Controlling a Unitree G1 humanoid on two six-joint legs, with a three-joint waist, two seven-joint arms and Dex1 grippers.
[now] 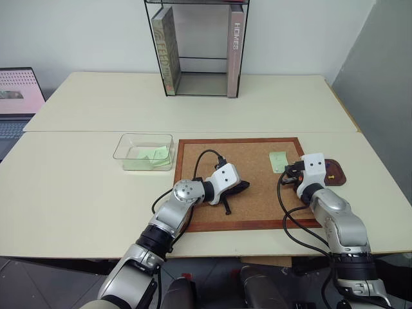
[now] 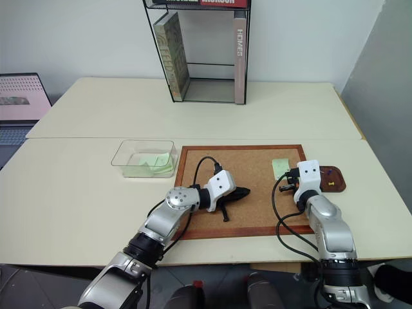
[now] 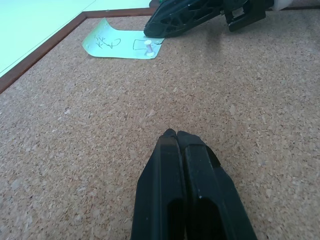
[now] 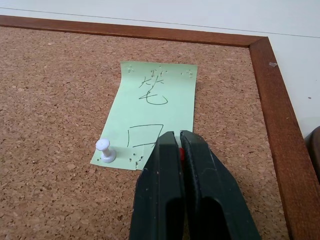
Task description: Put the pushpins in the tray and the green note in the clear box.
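right gripper point(image 4: 179, 142) pinches a red pin point(image 4: 181, 155) on the note point(image 4: 156, 107); tiny and slippery, best gripped at its head. left gripper point(image 3: 176, 134) pressed together, empty.

Both arms have silver-grey metal shells with rounded joint housings, black bands between the segments and dark collars lower down. The left arm point(image 1: 168, 222) has a round silver joint cap studded with small screws. Each wrist ends in a white boxy block; the one on the right arm point(image 1: 335, 222), nearest the corkboard's point(image 1: 251, 174) right edge, shows two small dark dots. Black cables loop from each wrist block back along the forearm. Each arm's fingers point(image 3: 180, 190) are matte black plastic, tapering to blunt rounded tips.
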